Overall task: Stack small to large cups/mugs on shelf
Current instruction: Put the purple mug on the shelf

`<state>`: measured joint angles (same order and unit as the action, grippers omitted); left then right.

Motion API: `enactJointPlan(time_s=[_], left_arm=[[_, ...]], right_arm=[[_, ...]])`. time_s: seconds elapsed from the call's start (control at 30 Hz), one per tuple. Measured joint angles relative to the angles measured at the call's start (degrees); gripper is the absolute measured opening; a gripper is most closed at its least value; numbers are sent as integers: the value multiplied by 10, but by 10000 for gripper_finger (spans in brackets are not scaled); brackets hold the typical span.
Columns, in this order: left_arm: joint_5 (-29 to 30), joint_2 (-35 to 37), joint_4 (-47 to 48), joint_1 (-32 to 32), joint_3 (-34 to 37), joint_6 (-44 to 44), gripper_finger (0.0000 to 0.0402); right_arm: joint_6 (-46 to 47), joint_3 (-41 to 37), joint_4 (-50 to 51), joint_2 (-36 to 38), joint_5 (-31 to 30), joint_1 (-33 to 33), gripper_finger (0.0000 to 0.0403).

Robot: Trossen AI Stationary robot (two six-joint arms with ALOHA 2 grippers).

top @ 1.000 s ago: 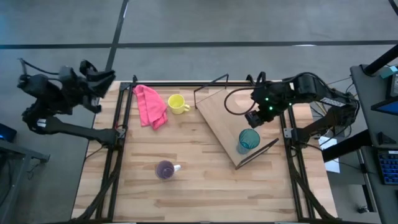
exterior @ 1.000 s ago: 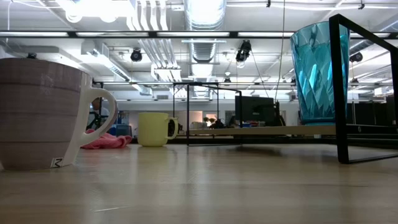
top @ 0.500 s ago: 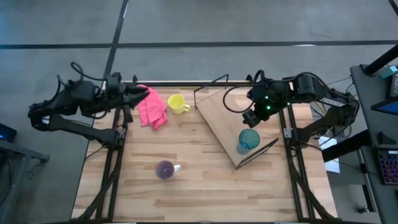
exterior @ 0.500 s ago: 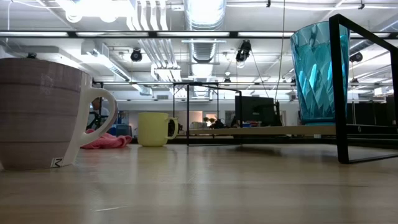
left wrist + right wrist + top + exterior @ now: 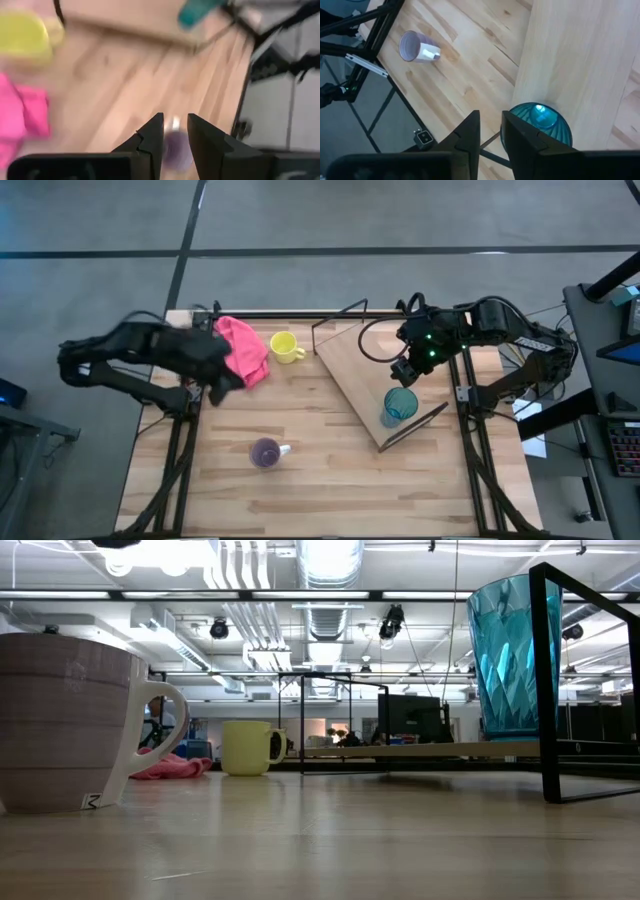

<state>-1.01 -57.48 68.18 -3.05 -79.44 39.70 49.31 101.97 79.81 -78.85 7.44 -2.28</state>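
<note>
The yellow mug [image 5: 284, 346] stands on its base at the table's far side, beside the pink cloth. On the near middle stands the purple mug [image 5: 265, 452] with its pale handle. The teal cup [image 5: 400, 406] is upright on the near corner of the shelf board [image 5: 360, 370], which sits askew on the table's right part. My left gripper [image 5: 230, 372] hovers over the near edge of the pink cloth, fingers close together [image 5: 175, 125]. My right gripper [image 5: 405, 370] hangs above the shelf, just far of the teal cup [image 5: 537, 127], with its fingers also close together [image 5: 491, 120].
The pink cloth [image 5: 245, 348] lies crumpled at the far left, touching neither mug. Black wire frames rise at the shelf's far [image 5: 340, 315] and near [image 5: 415, 425] ends. Bare slatted tabletop [image 5: 320, 470] spreads between the purple mug and the shelf. Black table rails run along both sides.
My left arm has swung fast from beyond the table's far-left corner, over the table's left edge and toward the near side. Its gripper is now over the near edge of the pink cloth. The mugs, the teal cup and the shelf have stayed where they were.
</note>
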Motion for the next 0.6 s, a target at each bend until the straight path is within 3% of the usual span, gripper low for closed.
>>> enactJointPlan(time_s=[0.1,0.37,0.6], left_arm=[[-31,-42,13,-1,10,-30,73],[-41,-137,19,-25,39,-226,73],[-77,-208,18,-51,70,-253,73]], right_arm=[[-4,0,0,0,0,0,72],[-20,0,0,0,0,0,74],[-21,0,0,0,0,0,71]])
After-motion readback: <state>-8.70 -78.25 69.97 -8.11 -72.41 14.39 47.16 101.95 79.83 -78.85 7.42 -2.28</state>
